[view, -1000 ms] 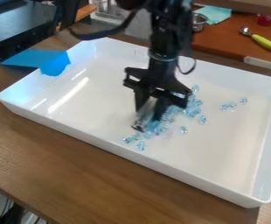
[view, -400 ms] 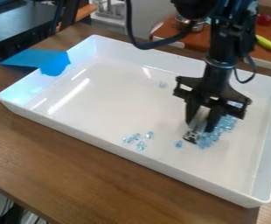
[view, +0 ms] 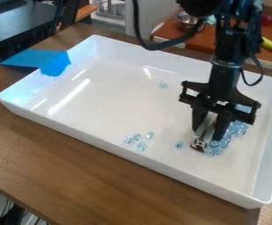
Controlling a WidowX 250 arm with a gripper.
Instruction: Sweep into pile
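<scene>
Mostly, blue beads (view: 238,128) heaped just beside tool (view: 207,133), some well apart.

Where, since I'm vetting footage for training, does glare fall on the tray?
In the camera view, slanting white streaks lie on the tray's left part, a short one near its far wall, and a bright glow at its left corner.

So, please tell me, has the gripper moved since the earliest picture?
Yes. Against the white tray, the gripper has moved away from the blue tape, toward the tray's right end in the picture.
</scene>
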